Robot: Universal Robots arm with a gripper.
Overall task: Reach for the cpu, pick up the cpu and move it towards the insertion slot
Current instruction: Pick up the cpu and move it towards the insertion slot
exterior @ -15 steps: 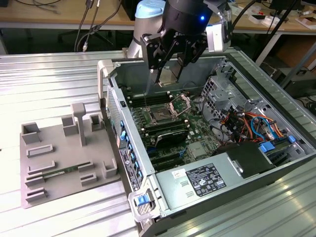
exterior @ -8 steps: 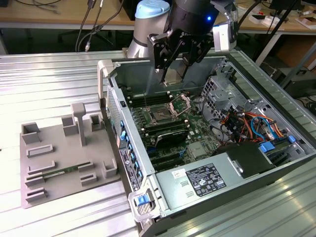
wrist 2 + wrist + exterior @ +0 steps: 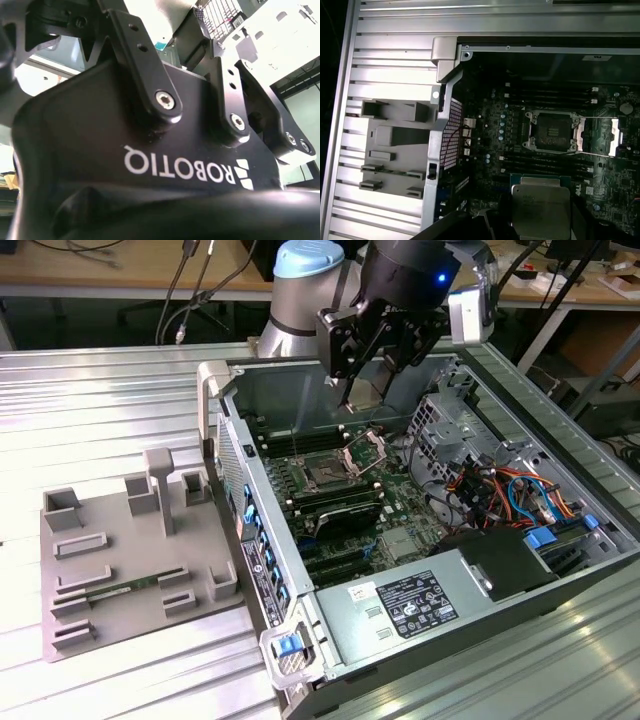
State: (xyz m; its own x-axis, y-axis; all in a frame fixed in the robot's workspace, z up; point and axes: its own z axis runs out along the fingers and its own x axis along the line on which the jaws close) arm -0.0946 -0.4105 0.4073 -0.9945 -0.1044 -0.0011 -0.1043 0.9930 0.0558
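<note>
The cpu (image 3: 367,388) hangs in the air above the open computer case, and my gripper (image 3: 366,400) is shut on it. In the first wrist view the cpu (image 3: 540,211) is a silvery square with a green edge, close in front of the camera, with dark fingers (image 3: 470,225) beside it. The insertion slot (image 3: 326,473) lies on the green board below the cpu, toward the exterior view's left. Its shiny hinged frame (image 3: 366,452) stands open. In the first wrist view the insertion slot (image 3: 551,131) is a dark square with the frame (image 3: 610,138) folded out beside it.
The case walls (image 3: 222,430) ring the board. A drive cage (image 3: 440,420), coloured cables (image 3: 510,490) and the power supply (image 3: 420,605) sit on the exterior view's right. A grey plastic tray (image 3: 130,560) with a green memory stick (image 3: 120,592) lies outside the case.
</note>
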